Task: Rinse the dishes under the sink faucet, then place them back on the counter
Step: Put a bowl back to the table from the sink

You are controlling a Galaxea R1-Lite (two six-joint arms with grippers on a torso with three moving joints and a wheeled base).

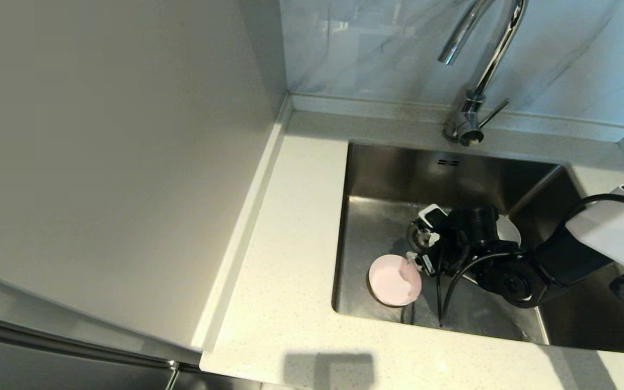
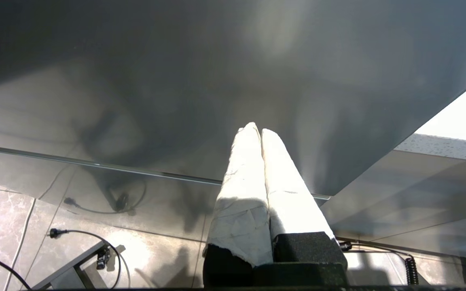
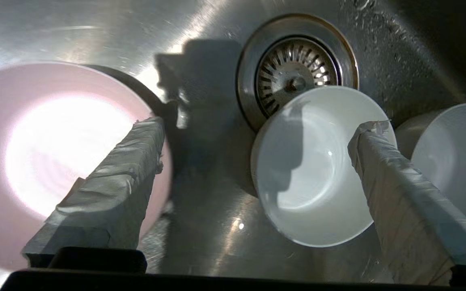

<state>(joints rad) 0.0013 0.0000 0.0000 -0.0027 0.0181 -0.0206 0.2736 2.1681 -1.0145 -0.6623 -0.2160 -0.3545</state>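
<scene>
In the steel sink [image 1: 388,173] my right gripper [image 3: 260,124] hangs open above the basin floor, holding nothing. One of its fingers [image 3: 136,153] lies over the edge of the pale pink bowl [image 3: 55,153]; the other crosses the rim of a white bowl [image 3: 314,173]. That bowl leans on the drain strainer [image 3: 295,76]. Another white bowl [image 3: 451,161] sits just beyond it. From the head, the pink bowl [image 1: 394,280] stands upright at the sink's front left, beside the right gripper [image 1: 423,238]. My left gripper [image 2: 257,129] is shut and empty.
The chrome faucet [image 1: 485,70] rises behind the sink, its lever [image 1: 493,114] sticking out to the right. Speckled counter [image 1: 290,227] runs left and in front of the basin, bounded by the beige wall panel [image 1: 101,162]. The left gripper faces a dark cabinet front above cables on the floor.
</scene>
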